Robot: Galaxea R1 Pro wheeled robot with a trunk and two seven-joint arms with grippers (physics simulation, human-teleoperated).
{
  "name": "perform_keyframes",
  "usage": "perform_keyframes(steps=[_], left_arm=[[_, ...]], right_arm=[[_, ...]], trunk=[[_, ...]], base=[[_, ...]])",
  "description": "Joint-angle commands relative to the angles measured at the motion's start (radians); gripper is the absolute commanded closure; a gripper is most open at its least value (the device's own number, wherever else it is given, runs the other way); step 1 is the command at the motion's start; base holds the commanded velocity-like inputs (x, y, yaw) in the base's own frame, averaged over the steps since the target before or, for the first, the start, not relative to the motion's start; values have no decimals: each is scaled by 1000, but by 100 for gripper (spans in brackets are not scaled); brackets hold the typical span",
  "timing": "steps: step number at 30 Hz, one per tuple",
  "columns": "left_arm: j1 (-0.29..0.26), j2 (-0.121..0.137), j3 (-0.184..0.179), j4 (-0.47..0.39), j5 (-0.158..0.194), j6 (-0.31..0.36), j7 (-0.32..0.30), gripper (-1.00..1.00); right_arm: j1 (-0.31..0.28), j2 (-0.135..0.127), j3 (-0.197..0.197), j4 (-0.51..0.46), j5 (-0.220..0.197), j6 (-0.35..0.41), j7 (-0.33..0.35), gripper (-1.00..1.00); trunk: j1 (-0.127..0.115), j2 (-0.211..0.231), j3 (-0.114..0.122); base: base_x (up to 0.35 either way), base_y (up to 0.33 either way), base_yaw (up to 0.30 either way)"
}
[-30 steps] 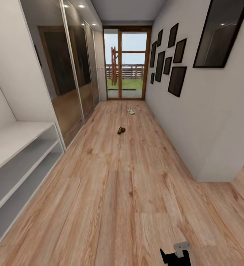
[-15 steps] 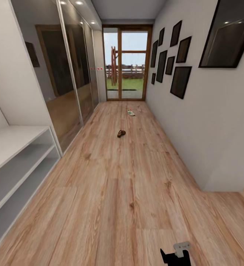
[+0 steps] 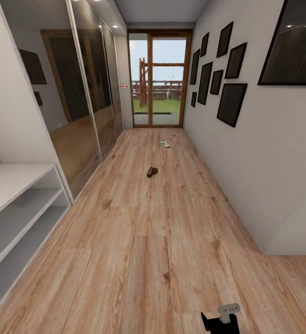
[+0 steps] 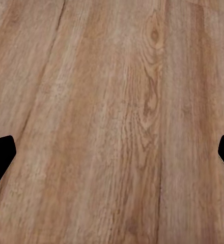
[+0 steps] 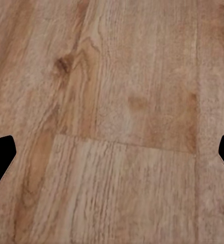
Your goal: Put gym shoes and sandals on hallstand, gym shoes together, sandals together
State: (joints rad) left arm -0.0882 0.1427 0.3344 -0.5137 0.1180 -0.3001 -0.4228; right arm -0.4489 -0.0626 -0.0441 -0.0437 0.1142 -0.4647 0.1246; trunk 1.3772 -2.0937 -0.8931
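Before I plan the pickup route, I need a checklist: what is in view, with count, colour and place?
sandal: 1, dark brown, mid-corridor floor
gym shoe: 1, whitish with green, floor farther on, nearer the glass door
hallstand: 1, pale grey, left side, shelves bare where they show
corridor floor: light brown wood planks
mirrored wardrobe doors: left wall
glass door: 1, wood-framed, far end
picture frames: several, dark, right wall
left hand: open, over floor
right hand: open, over floor

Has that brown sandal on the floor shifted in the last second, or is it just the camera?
No. The sandal keeps its place on the corridor floor relative to the gym shoe and the glass door; the whole view shifted, so the camera moved.
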Motion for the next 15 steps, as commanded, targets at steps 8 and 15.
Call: perform_keyframes(steps=[8, 15], left_arm=[[-1, 0, 3, 1, 9, 2, -10, -100], [-1, 0, 3, 1, 9, 2, -10, -100]], right_arm=[[-1, -3, -6, 1, 9, -3, 1, -100], [-1, -4, -6, 1, 9, -3, 2, -100]], trunk=[[0, 0, -1], [0, 0, -1]], base=[[338, 94, 0], [331, 135, 0]])
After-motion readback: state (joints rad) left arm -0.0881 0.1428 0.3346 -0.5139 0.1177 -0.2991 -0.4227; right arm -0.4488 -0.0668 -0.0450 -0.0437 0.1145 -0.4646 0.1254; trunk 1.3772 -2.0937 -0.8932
